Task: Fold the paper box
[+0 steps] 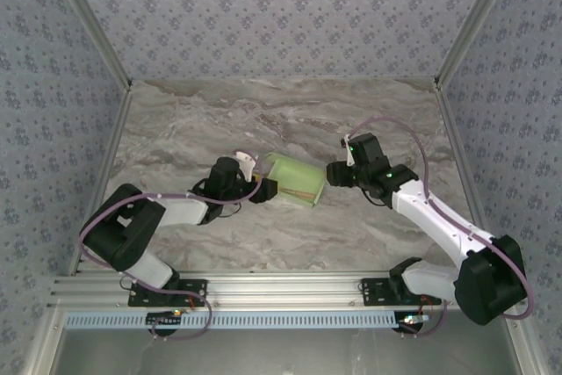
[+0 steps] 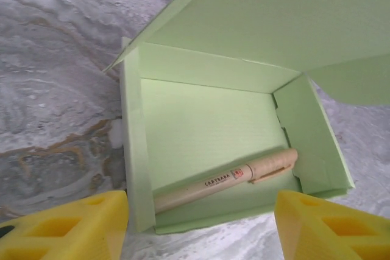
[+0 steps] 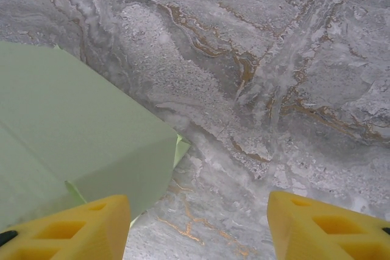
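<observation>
The paper box (image 1: 295, 178) is pale green card, standing as a small open tray in the middle of the marble table, its lid raised. In the left wrist view the paper box (image 2: 207, 120) holds a tan pen (image 2: 225, 179) lying across its floor, and the lid leans up and back. My left gripper (image 2: 201, 226) is open just short of the box's near wall, touching nothing. The left gripper (image 1: 262, 191) sits at the box's left side. My right gripper (image 1: 336, 173) is open at the box's right side. The box's lid (image 3: 73, 138) fills that view's left, beside my right gripper (image 3: 198, 226).
Grey and tan marble tabletop (image 1: 290, 111) surrounds the box, with patterned walls on three sides. An aluminium rail (image 1: 281, 292) runs along the near edge, carrying both arm bases.
</observation>
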You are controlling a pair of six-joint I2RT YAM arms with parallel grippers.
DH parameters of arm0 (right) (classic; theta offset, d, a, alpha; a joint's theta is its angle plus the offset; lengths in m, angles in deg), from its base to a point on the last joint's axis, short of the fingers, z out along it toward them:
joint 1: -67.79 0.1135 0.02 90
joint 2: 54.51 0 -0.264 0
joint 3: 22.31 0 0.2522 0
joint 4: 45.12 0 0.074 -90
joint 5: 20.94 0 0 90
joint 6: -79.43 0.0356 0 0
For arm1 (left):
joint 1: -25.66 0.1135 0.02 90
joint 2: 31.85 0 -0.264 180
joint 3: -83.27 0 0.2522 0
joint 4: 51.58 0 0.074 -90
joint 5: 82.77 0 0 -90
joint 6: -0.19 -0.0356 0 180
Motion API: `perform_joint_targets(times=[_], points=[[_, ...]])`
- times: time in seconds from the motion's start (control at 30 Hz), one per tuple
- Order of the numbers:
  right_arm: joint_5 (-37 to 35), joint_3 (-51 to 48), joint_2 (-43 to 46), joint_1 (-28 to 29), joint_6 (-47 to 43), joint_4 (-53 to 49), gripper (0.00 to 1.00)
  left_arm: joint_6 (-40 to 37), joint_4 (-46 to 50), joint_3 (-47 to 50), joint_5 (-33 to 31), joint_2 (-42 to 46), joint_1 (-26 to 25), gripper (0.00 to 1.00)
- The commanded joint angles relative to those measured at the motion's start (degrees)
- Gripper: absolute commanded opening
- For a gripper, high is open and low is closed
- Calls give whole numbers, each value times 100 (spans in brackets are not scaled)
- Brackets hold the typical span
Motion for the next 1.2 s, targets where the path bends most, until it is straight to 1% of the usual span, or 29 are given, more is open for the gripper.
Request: perform_joint_targets(times=[0.0,0.1,0.17,0.27,0.33,0.4,0.5,0.6,0.73,0.87,0.97,1.17], points=[[-36,-124,224,-56,-183,-153,63,82,-263,197,241,201,-38,64],[-78,-176,312,-96,-244,-173,63,3,4,257,92,434,-46,64],[-157,-224,386,-92,-281,-185,62,-119,228,347,-239,662,-41,64],[-281,-388,632,-96,-331,-180,62,-454,522,562,-968,1183,-40,64],[-202,-563,875,-91,-390,-45,62,-767,521,735,-1387,1568,-39,66],[45,-812,1110,-56,-481,244,61,-1171,416,785,-1508,1747,-23,67],[578,-1247,1393,87,-627,905,61,-1772,281,657,-1434,1651,34,67],[698,-1560,1517,449,-938,1378,61,-2228,-92,594,-1071,1405,174,67],[309,-1748,1295,816,-1184,1889,62,-2679,-383,481,-737,1076,322,70],[-96,-1792,885,940,-1358,2373,62,-3074,-355,206,-246,793,338,72],[-270,-1754,619,934,-1458,2587,62,-3342,-212,-12,-147,601,348,72],[-372,-1651,382,919,-1519,2624,61,-3539,-214,-394,-40,264,377,71]])
